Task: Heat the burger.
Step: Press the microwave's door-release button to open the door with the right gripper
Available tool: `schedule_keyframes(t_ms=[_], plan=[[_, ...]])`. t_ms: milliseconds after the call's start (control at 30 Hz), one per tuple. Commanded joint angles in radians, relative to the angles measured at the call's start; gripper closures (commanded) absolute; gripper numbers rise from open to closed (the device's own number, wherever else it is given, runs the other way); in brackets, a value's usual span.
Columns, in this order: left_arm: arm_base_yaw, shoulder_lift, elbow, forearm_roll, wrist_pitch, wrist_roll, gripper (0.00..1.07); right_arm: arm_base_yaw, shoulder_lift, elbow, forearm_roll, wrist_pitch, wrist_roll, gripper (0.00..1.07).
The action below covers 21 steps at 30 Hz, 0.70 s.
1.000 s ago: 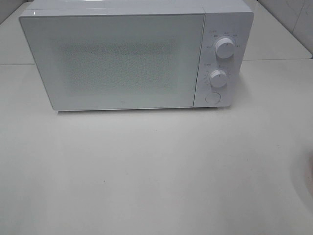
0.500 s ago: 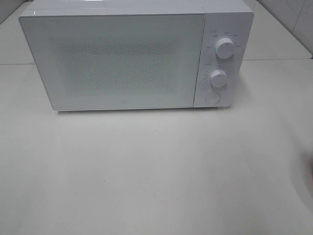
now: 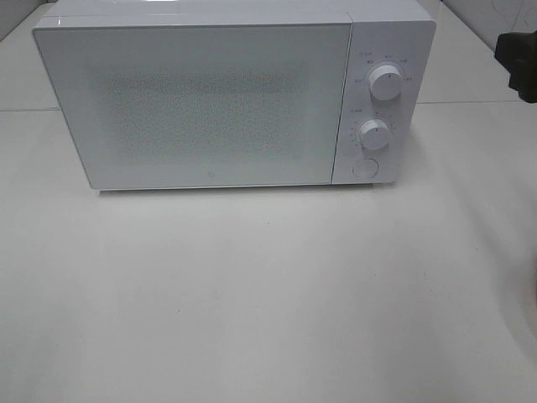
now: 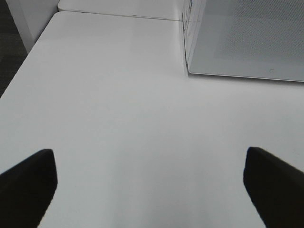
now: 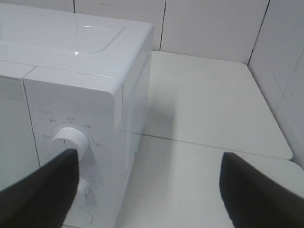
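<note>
White boxy microwave (image 3: 210, 92) at 12 o'clock on white tabletop (image 3: 252, 294), frosted door shut. Left gripper (image 4: 148, 159): black fingers wide apart, empty, above bare tabletop. Right gripper (image 5: 149, 159): fingers apart, empty, near white round upper dial (image 5: 66, 137). Burger: in no view, cannot tell where.

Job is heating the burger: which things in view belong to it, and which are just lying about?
Belongs to the job:
microwave, door shut
upper knob
lower knob
round button
The burger itself is not in view.

Not part of it:
table
tiled wall
</note>
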Motion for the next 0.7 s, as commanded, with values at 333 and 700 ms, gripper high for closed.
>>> schedule_keyframes(t_ms=[333, 700], plan=[[-0.002, -0.012, 0.002, -0.006, -0.017, 0.002, 0.07, -0.002, 0.28, 0.052, 0.161, -0.491, -0.173, 0.33], [-0.002, -0.012, 0.002, -0.006, -0.017, 0.002, 0.07, 0.266, 0.404, 0.124, 0.557, -0.738, -0.458, 0.33]])
